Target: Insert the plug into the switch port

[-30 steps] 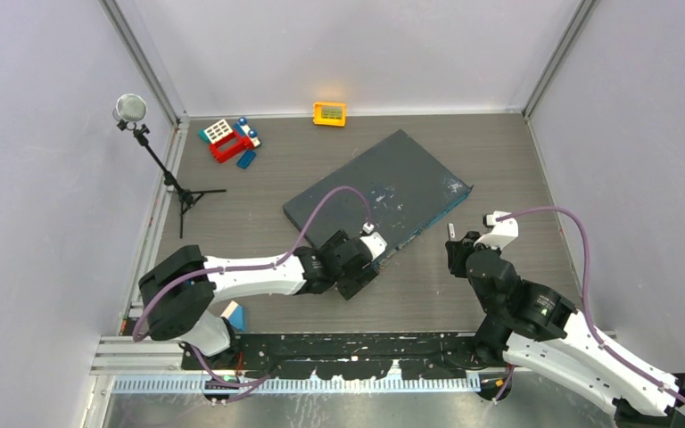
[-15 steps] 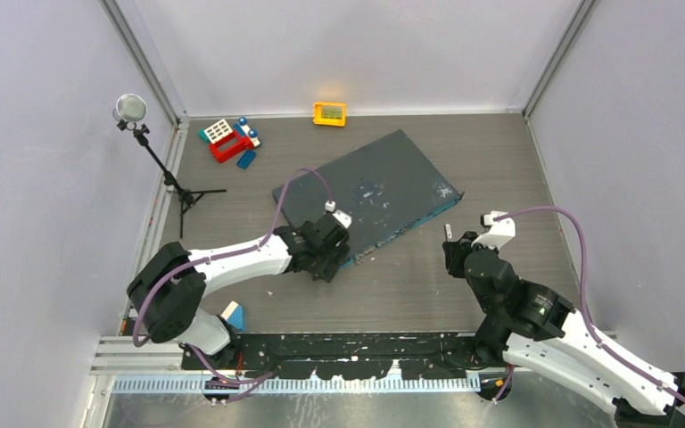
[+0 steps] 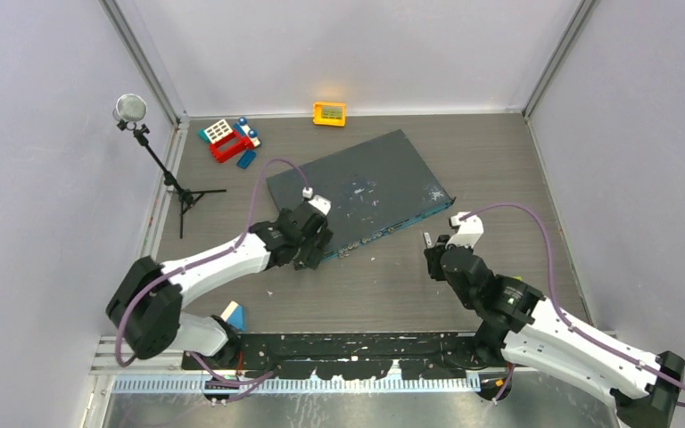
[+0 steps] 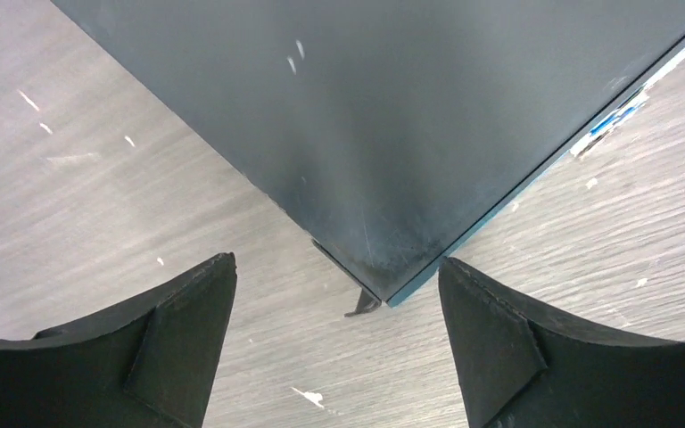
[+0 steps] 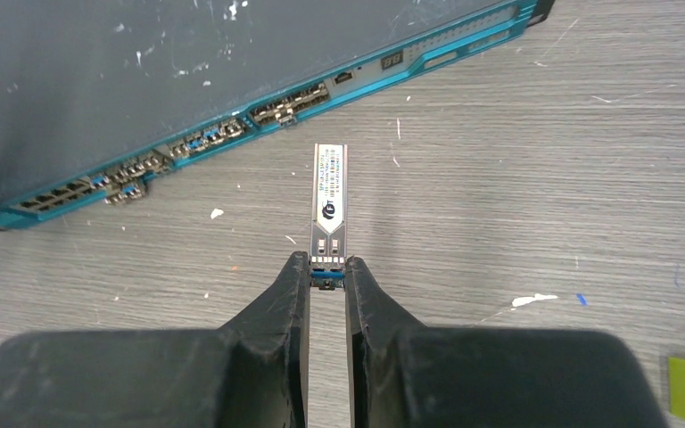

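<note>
Plug [image 5: 330, 192], a slim silver stick clenched at its blue tail between the right fingers [image 5: 292, 299], points over the worktop [image 5: 517, 205] at the switch port [image 5: 290, 100] row, near but apart, on the teal front of the dark box [image 5: 125, 80], whose corner lies between the released left fingers [image 4: 178, 339].

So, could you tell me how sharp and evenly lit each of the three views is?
Top external: evenly lit, soft shadows, sharp, walls splaying from the wide lens. Left wrist: the switch box is close and soft, table grain smeared. Right wrist: crisp, the plug and the switch ports read clearly, faint sheen on the box top.
</note>
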